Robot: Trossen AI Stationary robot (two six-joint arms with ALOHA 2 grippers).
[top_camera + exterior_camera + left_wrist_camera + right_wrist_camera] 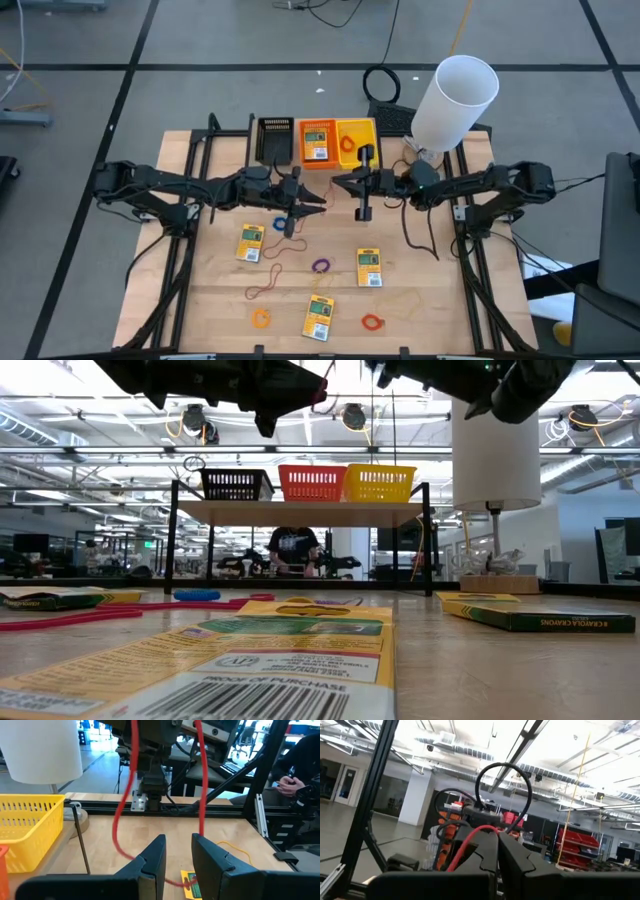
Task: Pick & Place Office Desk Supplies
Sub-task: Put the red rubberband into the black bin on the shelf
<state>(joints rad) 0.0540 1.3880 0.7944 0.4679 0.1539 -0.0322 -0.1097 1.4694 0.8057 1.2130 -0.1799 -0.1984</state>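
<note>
Wooden tabletop (pixel 420 320) carries the loose supplies: three yellow packs and several rubber bands lie on the near half, and a fourth pack sits in the orange bin (pixel 316 130) at the far edge, between the black bin (pixel 274 139) and the yellow bin (pixel 354 133).

Both arms meet above the table's middle. A red rubber band (pixel 131 780) hangs slack from the right gripper, its long axis running down toward the left gripper. The right gripper (pixel 340 183) is pressed together on one end. The left gripper (pixel 176 854) stands partly spread, fingers (pixel 159 851) beside the loop; contact cannot be confirmed.

The yellow bin lies just beyond the right gripper, so the right arm is nearer for placement.
</note>
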